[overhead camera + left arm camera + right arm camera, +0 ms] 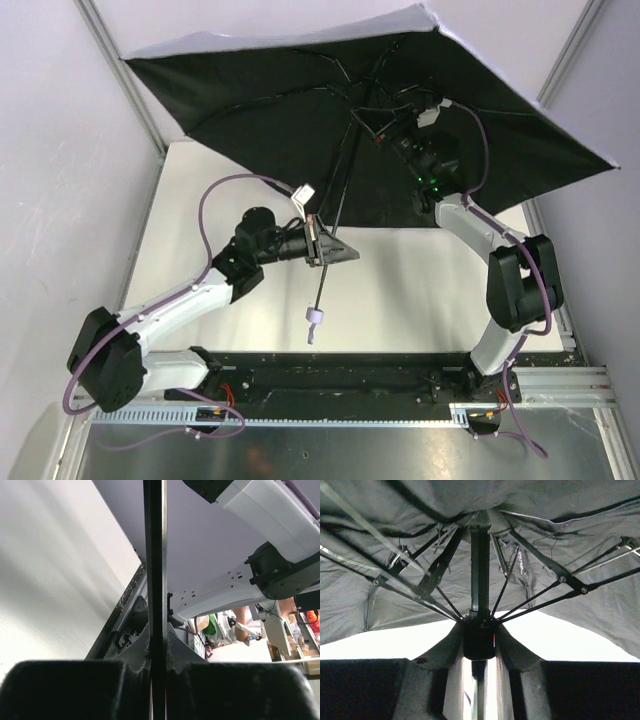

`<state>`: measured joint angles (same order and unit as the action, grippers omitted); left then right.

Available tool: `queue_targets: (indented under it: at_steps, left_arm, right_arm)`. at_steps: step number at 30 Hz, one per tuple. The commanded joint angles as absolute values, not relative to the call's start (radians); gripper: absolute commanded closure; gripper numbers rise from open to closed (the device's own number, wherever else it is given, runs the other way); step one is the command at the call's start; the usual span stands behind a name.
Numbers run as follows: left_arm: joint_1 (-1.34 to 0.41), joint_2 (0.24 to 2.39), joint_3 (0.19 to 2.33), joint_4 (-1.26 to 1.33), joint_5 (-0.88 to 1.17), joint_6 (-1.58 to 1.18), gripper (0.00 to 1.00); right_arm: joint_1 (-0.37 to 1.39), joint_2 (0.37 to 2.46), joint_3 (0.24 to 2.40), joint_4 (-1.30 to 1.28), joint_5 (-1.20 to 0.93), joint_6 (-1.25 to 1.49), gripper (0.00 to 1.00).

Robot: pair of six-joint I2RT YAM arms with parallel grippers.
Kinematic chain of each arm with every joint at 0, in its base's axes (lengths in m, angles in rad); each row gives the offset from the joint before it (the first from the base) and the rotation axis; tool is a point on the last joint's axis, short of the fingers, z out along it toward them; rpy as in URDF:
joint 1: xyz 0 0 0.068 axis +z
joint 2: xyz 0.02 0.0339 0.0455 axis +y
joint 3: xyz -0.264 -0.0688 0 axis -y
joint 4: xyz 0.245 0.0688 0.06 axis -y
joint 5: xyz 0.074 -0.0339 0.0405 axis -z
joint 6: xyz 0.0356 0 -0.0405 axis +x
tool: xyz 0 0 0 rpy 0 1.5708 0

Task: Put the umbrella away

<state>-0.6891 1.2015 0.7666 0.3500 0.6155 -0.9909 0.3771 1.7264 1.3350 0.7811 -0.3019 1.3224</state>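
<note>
Where the two arms are bolted to the black base rail (pixel 340 372) at the near edge of the white bench (pixel 420 300), the compact folding umbrella (pixel 290 110), pale lavender-grey fabric outside and black inside, is held partly open above the bench. Its small pale handle (pixel 316 319) is the lowest and nearest part, with the loop strap hanging below it; it is held clear of the bench.

Just above the handle, the left end effector (pixel 322 247) is closed across the thin black shaft (pixel 335 200). The left wrist view confirms this: the shaft runs straight up the middle, pinched between the two dark fingers (pixel 137 645) with no gap showing on either side. The white-and-black right arm (pixel 270 510) crosses the upper right of that view.

Farther on, the shaft leans up and to the right. The right end effector (pixel 388 130) reaches in beneath the fabric. In the right wrist view its fingers (pixel 445 645) are closed on the black runner (pixel 480 642), where the struts meet the shaft. Thin metal ribs (pixel 545 565) fan outward from that point.

Farthest, the canopy (pixel 530 130) is spread but slack over the far part of the bench, its underside turned toward the overhead camera.
</note>
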Motion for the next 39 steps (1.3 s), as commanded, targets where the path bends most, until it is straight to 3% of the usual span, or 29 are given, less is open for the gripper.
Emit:
queue_targets:
  at_steps: [1, 7, 12, 16, 24, 27, 31, 33, 37, 39]
  left_arm:
    - [-0.654, 1.222, 0.879, 0.416, 0.658, -0.999, 1.00]
    - [-0.574, 1.217, 0.890, 0.402, 0.662, -0.997, 1.00]
    - [-0.556, 1.283, 0.955, 0.402, 0.694, -0.986, 1.00]
    - [-0.562, 1.300, 0.968, 0.402, 0.694, -0.975, 0.99]
    - [-0.653, 1.175, 0.741, 0.401, 0.594, -0.973, 0.54]
    - [-0.683, 1.148, 0.675, 0.401, 0.561, -0.976, 0.45]
    - [-0.691, 1.146, 0.663, 0.402, 0.554, -0.973, 0.40]
    - [-0.690, 1.155, 0.682, 0.401, 0.554, -0.965, 0.49]
    - [-0.665, 1.178, 0.727, 0.391, 0.560, -0.964, 0.84]
    - [-0.624, 1.195, 0.762, 0.385, 0.584, -0.971, 0.96]
  right_arm:
    - [0.403, 1.718, 1.290, 0.894, -0.438, 1.302, 1.00]
    - [0.486, 1.590, 1.124, 0.883, -0.492, 1.300, 1.00]
    - [0.655, 1.505, 1.044, 0.814, -0.479, 1.245, 1.00]
    - [0.603, 1.478, 1.027, 0.862, -0.421, 1.256, 1.00]
    - [0.463, 1.604, 1.179, 0.988, -0.375, 1.369, 1.00]
    - [0.467, 1.627, 1.207, 1.001, -0.355, 1.384, 1.00]
    - [0.476, 1.629, 1.231, 0.994, -0.342, 1.385, 1.00]
    - [0.484, 1.620, 1.248, 0.968, -0.349, 1.357, 1.00]
    - [0.483, 1.592, 1.257, 0.858, -0.390, 1.293, 1.00]
    - [0.505, 1.560, 1.241, 0.752, -0.428, 1.224, 1.00]
